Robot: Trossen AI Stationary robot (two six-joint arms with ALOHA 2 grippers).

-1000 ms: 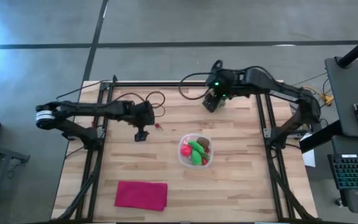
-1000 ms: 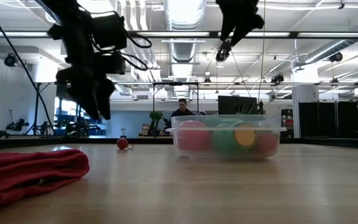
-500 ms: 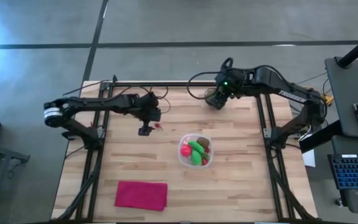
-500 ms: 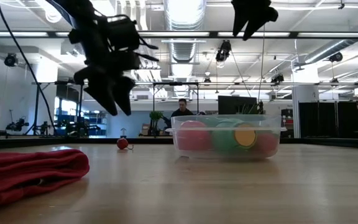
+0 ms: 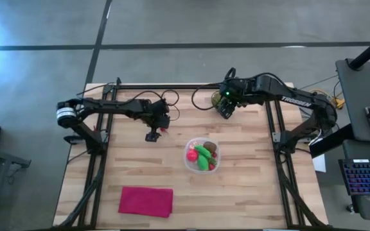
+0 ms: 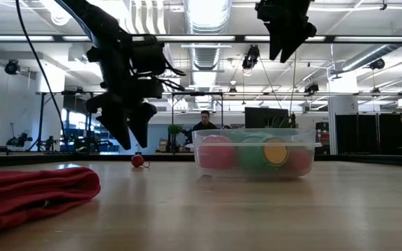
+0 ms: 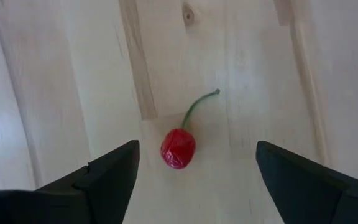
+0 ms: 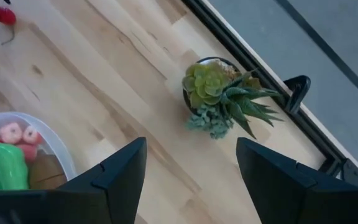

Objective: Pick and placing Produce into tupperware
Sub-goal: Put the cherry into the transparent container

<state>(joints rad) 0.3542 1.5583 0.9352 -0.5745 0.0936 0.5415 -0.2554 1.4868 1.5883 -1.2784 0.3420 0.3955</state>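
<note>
A small red cherry with a green stem point(image 7: 178, 148) lies on the wooden table, also seen in the high view point(image 5: 163, 131) and the low view point(image 6: 138, 160). My left gripper point(image 7: 194, 152) hangs open above it, one finger on each side, touching nothing point(image 5: 151, 136). The clear tupperware point(image 5: 202, 154) stands mid-table with green, red, pink and brown produce inside point(image 6: 253, 152). My right gripper point(image 8: 191, 146) is open and empty, high over the far side near the potted plant point(image 5: 225, 110).
A potted green succulent point(image 8: 219, 96) stands by the table's far edge under my right arm. A folded magenta cloth point(image 5: 146, 200) lies near the near-left edge. A person point(image 6: 204, 120) sits in the room behind the table.
My left gripper has moved toward the table's right and far side and come down toward the cherry, staying open. My right gripper has come down and a little toward the right, away from the tupperware.
</note>
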